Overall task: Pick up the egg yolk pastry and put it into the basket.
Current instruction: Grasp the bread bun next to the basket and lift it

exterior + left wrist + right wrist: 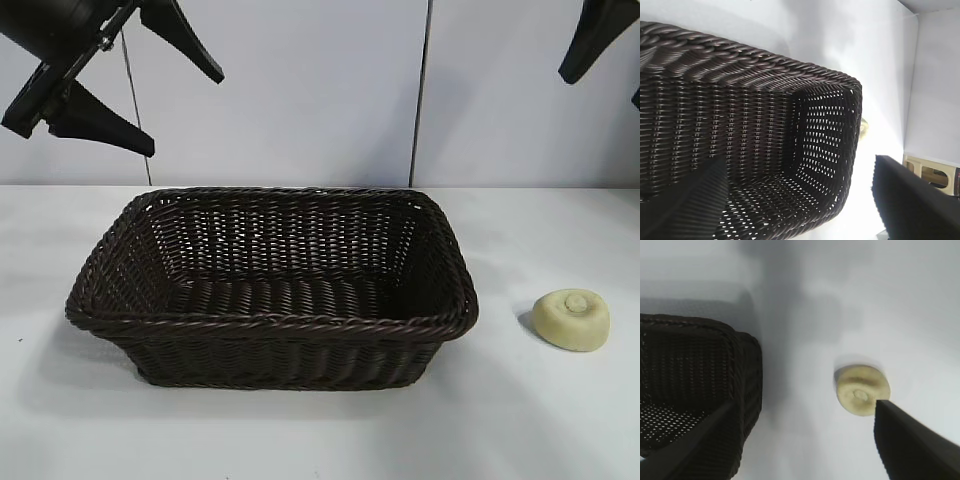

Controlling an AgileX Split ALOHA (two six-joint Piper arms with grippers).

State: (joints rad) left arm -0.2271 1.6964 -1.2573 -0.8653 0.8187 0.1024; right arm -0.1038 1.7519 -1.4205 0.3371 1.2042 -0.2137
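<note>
The egg yolk pastry (571,319) lies on the white surface (300,440), off the right-hand end of the basket (270,322) and apart from it, knob uppermost. The basket holds nothing that can be seen.

The right gripper (805,440) hangs high above the pastry, its jaws spread wide and holding nothing. The left gripper (150,90) hangs high over the basket's left end, jaws likewise released and empty.

Risks, as judged from here:
- The pastry is low and rounded. Jaws closing off-centre or too high could slide over the dome and push it along the surface.
- It looks soft; a hard squeeze could crush or crumble it.
- The basket's right-hand wall stands between pastry and interior; a carry made too low could strike the braided rim.

Not determinable:
- Only a tip of the right arm shows in the exterior view, at the upper right corner.
- In the left wrist view the pastry is no more than a pale sliver beyond the basket's right-hand wall.
- The pale object at that view's edge cannot be identified.
</note>
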